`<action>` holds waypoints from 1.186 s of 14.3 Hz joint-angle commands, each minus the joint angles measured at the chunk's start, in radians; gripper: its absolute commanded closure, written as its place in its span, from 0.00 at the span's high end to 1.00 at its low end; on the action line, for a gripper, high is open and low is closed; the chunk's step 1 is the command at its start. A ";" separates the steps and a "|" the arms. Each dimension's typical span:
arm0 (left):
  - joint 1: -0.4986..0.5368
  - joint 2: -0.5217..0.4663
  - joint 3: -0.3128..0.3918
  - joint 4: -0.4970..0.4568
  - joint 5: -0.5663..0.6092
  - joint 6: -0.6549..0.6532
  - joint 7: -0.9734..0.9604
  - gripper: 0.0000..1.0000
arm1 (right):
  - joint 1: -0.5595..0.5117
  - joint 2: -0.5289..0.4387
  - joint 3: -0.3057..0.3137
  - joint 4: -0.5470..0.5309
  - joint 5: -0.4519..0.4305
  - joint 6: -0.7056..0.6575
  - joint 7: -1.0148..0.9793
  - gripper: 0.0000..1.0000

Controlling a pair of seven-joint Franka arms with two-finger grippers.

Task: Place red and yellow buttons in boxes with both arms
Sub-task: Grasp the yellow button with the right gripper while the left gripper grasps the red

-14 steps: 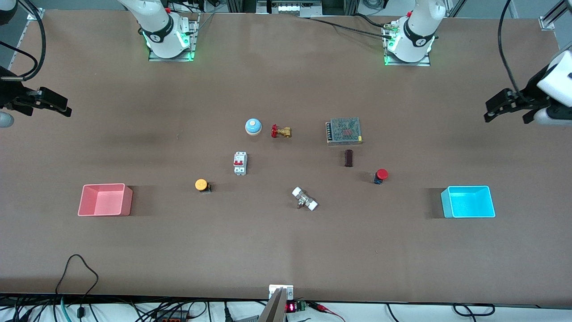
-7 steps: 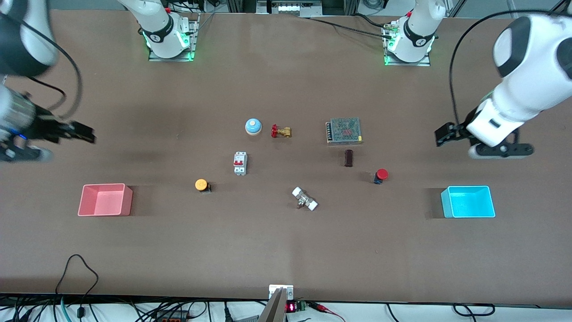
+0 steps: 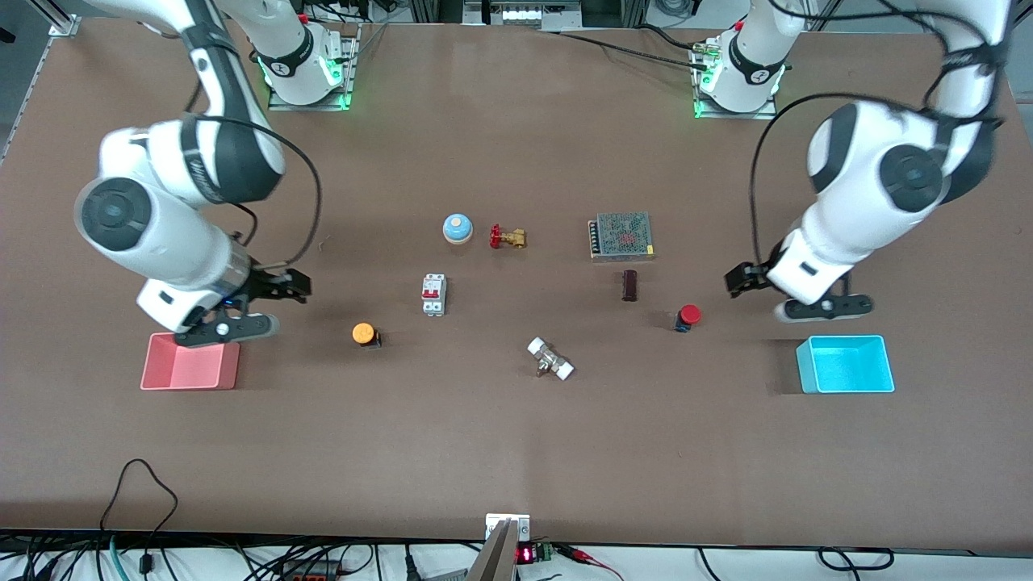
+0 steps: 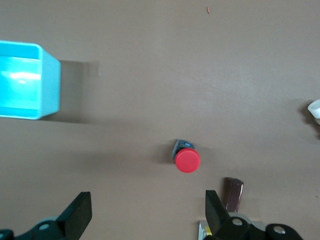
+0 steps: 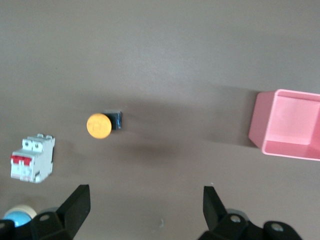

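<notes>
Pincers (image 3: 278, 284) (image 3: 738, 280) now closer to buttons (image 3: 364, 332) (image 3: 687, 315).

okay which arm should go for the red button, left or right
Left. The left gripper hangs open over the table right beside the red button, with the cyan box at that same end. The right gripper, also open, is at the pink box end, near the yellow button.

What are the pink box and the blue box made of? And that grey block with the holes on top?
The pink box and the blue box look like smooth plastic: even bright colour, thin walls, a soft shine inside. The grey block looks like metal, dull silver with a mesh of small holes on top, though that is only how it looks.
</notes>
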 commanded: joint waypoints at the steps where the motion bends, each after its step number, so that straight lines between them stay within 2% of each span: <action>1: -0.018 0.040 -0.016 -0.056 -0.012 0.122 -0.065 1.00 | 0.035 0.076 -0.006 0.010 0.020 0.081 0.051 1.00; 6: -0.058 0.155 -0.016 -0.067 -0.007 0.263 -0.127 1.00 | 0.112 0.205 -0.006 0.011 0.021 0.236 0.148 1.00; 11: -0.072 0.194 -0.014 -0.074 -0.001 0.274 -0.134 0.99 | 0.132 0.269 -0.006 0.011 0.019 0.310 0.171 1.00; 15: -0.083 0.215 -0.011 -0.074 0.001 0.285 -0.141 0.84 | 0.120 0.266 -0.006 0.011 0.005 0.299 0.136 1.00; 17: -0.083 0.226 -0.009 -0.074 0.001 0.297 -0.141 0.73 | 0.115 0.268 -0.009 0.008 0.005 0.291 0.091 1.00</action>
